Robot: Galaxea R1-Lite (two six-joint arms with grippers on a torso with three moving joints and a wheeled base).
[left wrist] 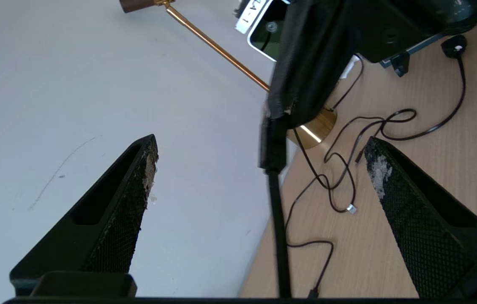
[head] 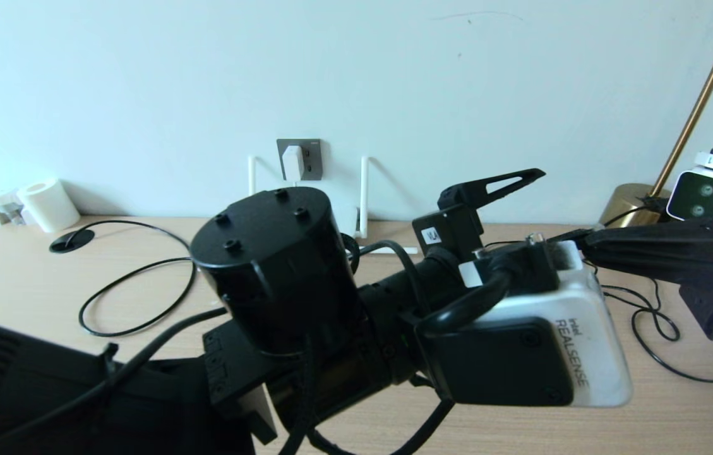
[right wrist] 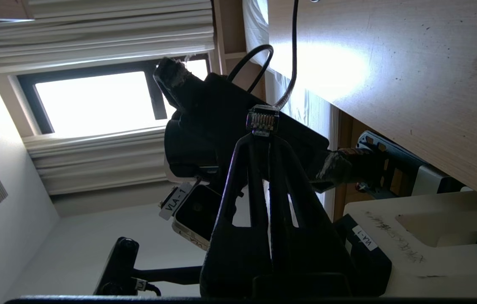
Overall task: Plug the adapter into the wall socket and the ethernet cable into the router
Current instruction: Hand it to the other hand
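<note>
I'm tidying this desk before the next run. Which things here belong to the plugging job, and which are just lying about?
Belongs to the job:
- adapter, already in the wall socket
- ethernet cable, plug held in the shut right hand
- router, mostly hidden behind the left arm
- left hand, open

Lying about:
- brass lamp
- thin black cables
- paper roll

A light wooden desk (head: 678,411) carries loose black cables (head: 135,297), a paper roll (head: 48,203) and a brass lamp base (head: 631,205).
</note>
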